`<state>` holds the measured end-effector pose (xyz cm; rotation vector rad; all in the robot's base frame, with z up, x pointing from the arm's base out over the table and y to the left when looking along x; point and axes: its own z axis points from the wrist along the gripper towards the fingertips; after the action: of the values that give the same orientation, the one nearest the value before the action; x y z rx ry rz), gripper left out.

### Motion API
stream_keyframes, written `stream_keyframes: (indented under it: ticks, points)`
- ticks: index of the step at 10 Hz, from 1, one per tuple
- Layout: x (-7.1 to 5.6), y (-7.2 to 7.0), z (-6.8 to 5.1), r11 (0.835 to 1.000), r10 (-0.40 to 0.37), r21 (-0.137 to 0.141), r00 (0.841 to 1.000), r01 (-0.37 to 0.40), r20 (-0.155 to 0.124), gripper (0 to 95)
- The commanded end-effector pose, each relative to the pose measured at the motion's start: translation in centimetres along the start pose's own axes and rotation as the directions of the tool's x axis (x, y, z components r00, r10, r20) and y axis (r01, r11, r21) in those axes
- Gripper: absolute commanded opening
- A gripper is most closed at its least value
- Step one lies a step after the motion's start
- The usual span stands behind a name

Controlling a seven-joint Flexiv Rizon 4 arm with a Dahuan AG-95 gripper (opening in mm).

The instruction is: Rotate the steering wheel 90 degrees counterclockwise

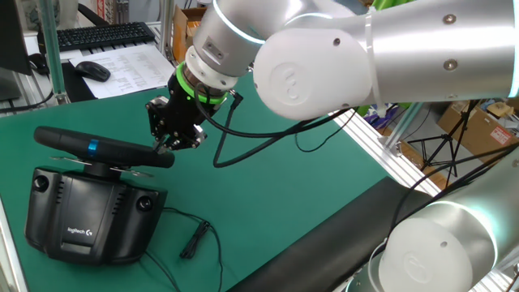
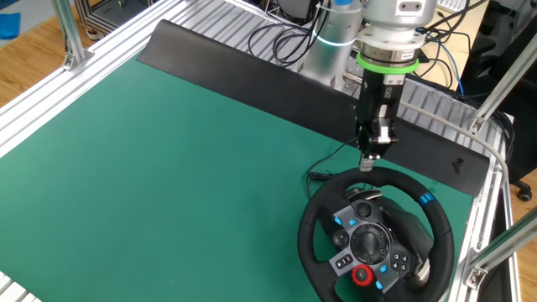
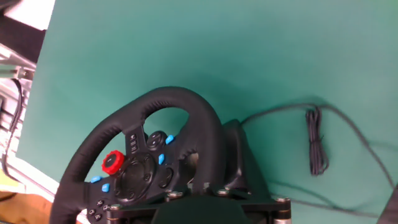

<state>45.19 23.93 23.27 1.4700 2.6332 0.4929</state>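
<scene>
Just above the steering wheel (image 2: 436, 231) rim — fingers (image 2: 367, 159) hover.

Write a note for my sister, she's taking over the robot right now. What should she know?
Gripper: right at the far edge of the black round steering wheel with silver spokes; whether the jaws are open or gripping can't be told.
Wheel: mounted on its bulky black Logitech base on the green table mat. Its blue stripe sits off to one side of the rim.
Done: approach to the rim.
Left: confirm the grip, then turn the wheel ninety degrees counterclockwise.

"logitech" on black base (image 1: 77, 219)
</scene>
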Motion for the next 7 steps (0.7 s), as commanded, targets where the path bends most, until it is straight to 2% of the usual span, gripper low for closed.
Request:
stream_keyframes:
  ticks: [1,3,4,7]
  points:
    - [0.2,-0.1,0.7,0.999,-0.002,0.035,1.000,0.002,-0.024,0.0]
    - [0.4,-0.1,-0.1,0.999,0.012,0.049,0.999,-0.010,-0.036,0.0]
    - [0.8,0.0,-0.2,0.998,0.030,0.056,0.999,-0.028,-0.035,19.0]
    - [1.9,0.2,-0.5,0.997,0.043,0.070,0.999,-0.040,-0.029,19.0]
